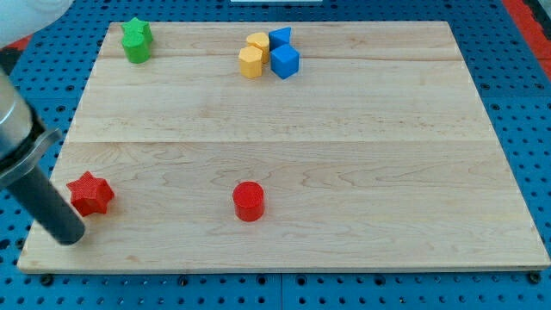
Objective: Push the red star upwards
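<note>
The red star (90, 193) lies near the lower left corner of the wooden board (344, 172). My tip (71, 238) rests on the board just below and slightly left of the red star, close to it. The dark rod slants up to the view's left edge.
A red cylinder (248, 201) stands at bottom centre. A green star (135, 33) and a green block (136, 50) sit at top left. Two yellow blocks (254, 53) and two blue blocks (283, 53) cluster at top centre. A blue pegboard (534, 129) surrounds the board.
</note>
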